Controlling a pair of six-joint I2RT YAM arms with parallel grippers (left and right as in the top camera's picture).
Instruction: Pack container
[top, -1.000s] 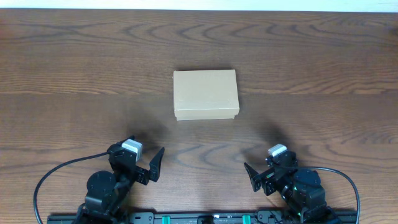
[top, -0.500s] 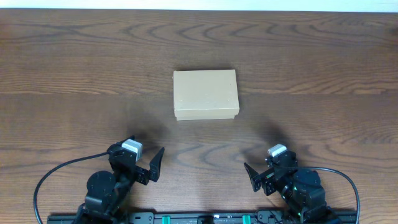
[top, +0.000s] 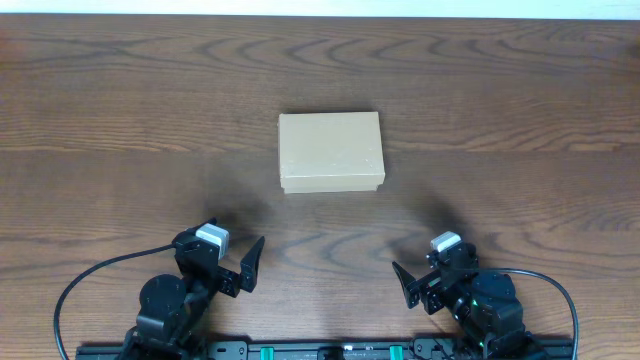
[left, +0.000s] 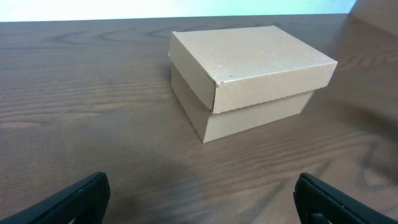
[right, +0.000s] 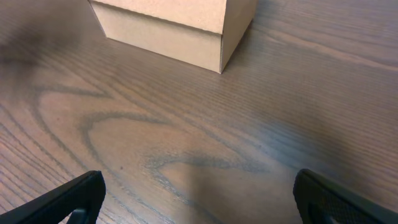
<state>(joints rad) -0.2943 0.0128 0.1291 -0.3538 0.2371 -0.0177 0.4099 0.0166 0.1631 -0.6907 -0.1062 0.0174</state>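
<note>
Cardboard box (top: 331, 151) sits lid-shut mid table (top: 120, 120), centred btwn both arms for reach. Left gripper (top: 243, 268) & right gripper (top: 412, 287): fingers spread wide, holding nothing.

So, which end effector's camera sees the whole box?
The left end effector: its wrist view holds the entire closed box, lid included. The right end effector sees only one corner, cut off by the frame's top.
</note>
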